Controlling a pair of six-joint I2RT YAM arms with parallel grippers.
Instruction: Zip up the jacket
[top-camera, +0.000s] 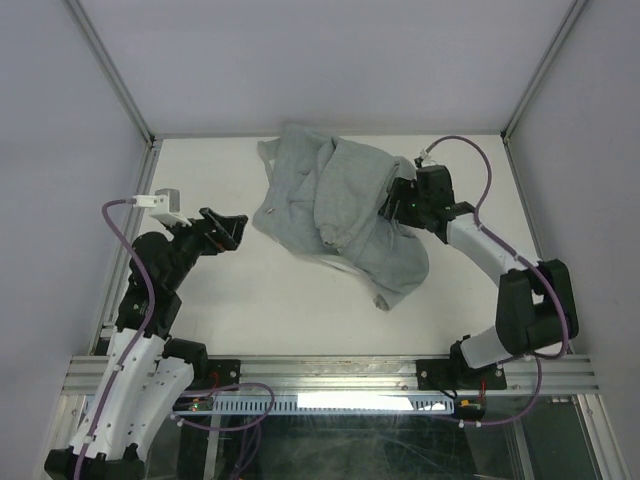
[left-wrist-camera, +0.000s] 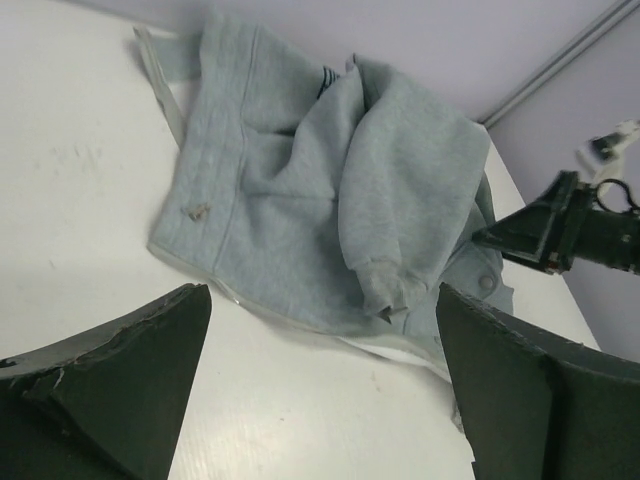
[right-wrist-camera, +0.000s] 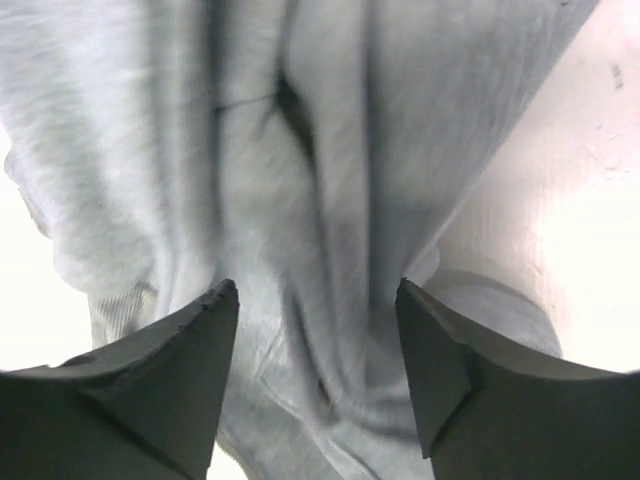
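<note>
1. The jacket (top-camera: 335, 210) is lying rumpled on the table (top-camera: 290, 320), middle to far side. In the top view the heap is running diagonally from far-centre down toward near-right, with a sleeve folded over its middle.
2. The right gripper (top-camera: 395, 200) is sitting against the jacket's right edge. In its wrist view the jaws are standing moderately apart over a lengthwise fold of fabric (right-wrist-camera: 330, 150), which is not being pinched.
3. The left gripper (top-camera: 225, 228) is hovering to the left of the jacket, clear of the cloth, with its jaws spread wide.
4. The key relation: the right arm is nearer and touching, while the left is facing the jacket's hem side across bare table.
5. In the left wrist view a small metal piece (left-wrist-camera: 197, 211) is showing near the hem. Whether it is the zipper pull I cannot tell.
6. Judgement: the zipper line is not showing, so the front probably needs spreading flat first.
</note>
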